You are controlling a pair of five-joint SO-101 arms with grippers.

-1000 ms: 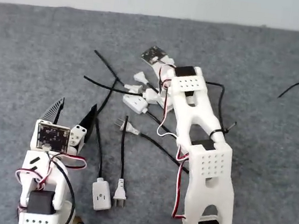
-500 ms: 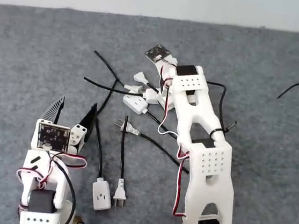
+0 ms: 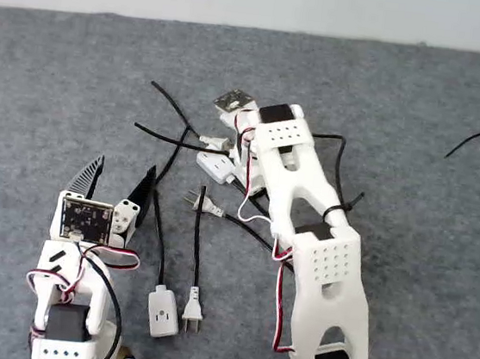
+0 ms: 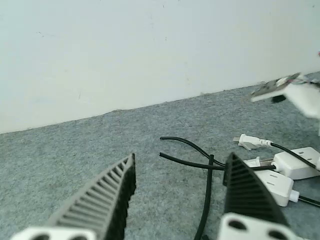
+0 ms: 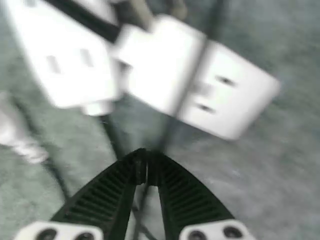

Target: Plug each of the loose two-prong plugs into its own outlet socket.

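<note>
Outlet socket point(image 5: 227, 97) — just beyond right tool point(image 5: 147, 164)

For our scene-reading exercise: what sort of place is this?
Probably a robotics lab test bench: white robot arms over a grey felt-like mat, loose plug and outlet socket lying on it, bare white wall behind.

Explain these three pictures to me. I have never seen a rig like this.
Two white robot arms sit on a grey mat. One picture looks down from above; the other two come from a camera on each arm's wrist. The left claw is open and empty. The right claw is shut over a black cord near two white sockets; whether it pinches the cord is unclear. Loose plugs and another socket lie between the arms.
</note>
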